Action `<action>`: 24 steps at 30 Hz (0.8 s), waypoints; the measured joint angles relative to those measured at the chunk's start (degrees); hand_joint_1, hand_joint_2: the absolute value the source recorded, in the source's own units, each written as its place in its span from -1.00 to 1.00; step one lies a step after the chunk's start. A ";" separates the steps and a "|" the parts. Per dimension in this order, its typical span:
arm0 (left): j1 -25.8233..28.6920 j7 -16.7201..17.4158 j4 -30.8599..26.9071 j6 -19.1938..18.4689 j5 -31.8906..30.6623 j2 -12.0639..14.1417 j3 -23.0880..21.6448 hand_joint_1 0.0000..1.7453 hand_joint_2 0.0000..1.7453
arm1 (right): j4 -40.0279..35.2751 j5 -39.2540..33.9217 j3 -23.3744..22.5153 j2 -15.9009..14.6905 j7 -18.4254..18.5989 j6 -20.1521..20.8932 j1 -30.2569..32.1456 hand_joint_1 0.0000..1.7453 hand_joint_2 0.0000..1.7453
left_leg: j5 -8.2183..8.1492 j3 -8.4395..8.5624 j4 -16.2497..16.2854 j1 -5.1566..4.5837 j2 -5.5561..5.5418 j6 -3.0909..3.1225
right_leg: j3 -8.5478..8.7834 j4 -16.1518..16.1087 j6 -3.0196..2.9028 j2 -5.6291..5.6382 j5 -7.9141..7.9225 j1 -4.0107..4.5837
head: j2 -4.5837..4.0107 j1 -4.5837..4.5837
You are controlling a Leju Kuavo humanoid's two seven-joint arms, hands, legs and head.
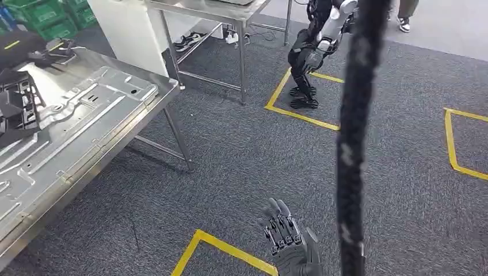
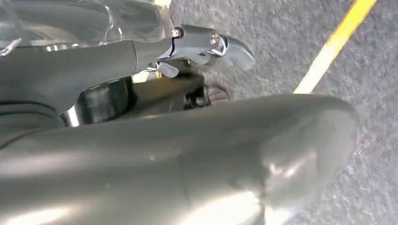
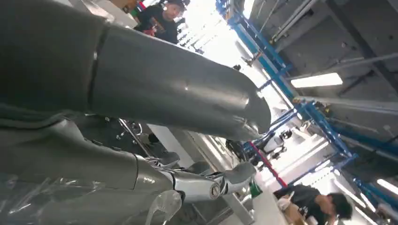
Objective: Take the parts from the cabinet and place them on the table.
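A: Steel table (image 1: 167, 92) sits to your left. Black parts (image 1: 17, 109) lie at its far end, on the pressed metal sheet (image 1: 86, 115). Are the hands carrying anything?

B: Your right hand (image 1: 288, 244) is raised low in front, fingers spread, nothing in it. The left hand (image 2: 197, 150) hangs over the carpet. I can't tell whether its fingers are apart or curled.

A: Main risk?

B: The black cable (image 1: 354, 144) hanging just beside your right hand. Swing that arm outward and the spread fingers likely snag it.

A: And the table?

B: Its corner juts toward you. Turn left too tight and the left arm could clip the edge and jolt the sheet, and the parts on it would shift.

A: Anything else?

B: Another robot (image 1: 313, 52) stands ahead inside a box of yellow tape (image 1: 299, 114). People are working nearby in the right wrist view. Keep your walking line well apart from both.
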 joint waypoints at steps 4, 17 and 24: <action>0.21 -0.11 0.00 0.00 -0.11 0.00 0.00 -1.00 -1.00 | 0.35 -0.37 -0.68 -0.41 -0.30 0.07 0.22 -1.00 -1.00 | 0.43 -0.19 -0.34 -0.01 3.19 0.81 | -5.47 12.68 0.65 -6.85 -7.98 0.16 | 0.00 0.00; 0.27 -1.51 0.00 -0.02 1.84 0.33 0.00 -1.00 -1.00 | 3.13 -7.56 -7.36 -2.99 -5.00 -3.54 5.24 -1.00 -1.00 | -2.83 -0.77 3.19 0.76 4.74 -1.99 | 1.87 1.16 -0.37 -8.92 -2.96 -0.60 | 0.00 -0.04; 0.90 -1.75 0.00 -0.26 2.93 0.35 0.02 -1.00 -1.00 | 12.75 -20.99 -13.42 -3.47 -5.99 -3.53 7.55 -1.00 -1.00 | -5.19 -5.95 13.37 -0.28 2.67 0.00 | 1.18 1.16 -1.38 -4.25 -2.29 0.51 | 0.00 -0.04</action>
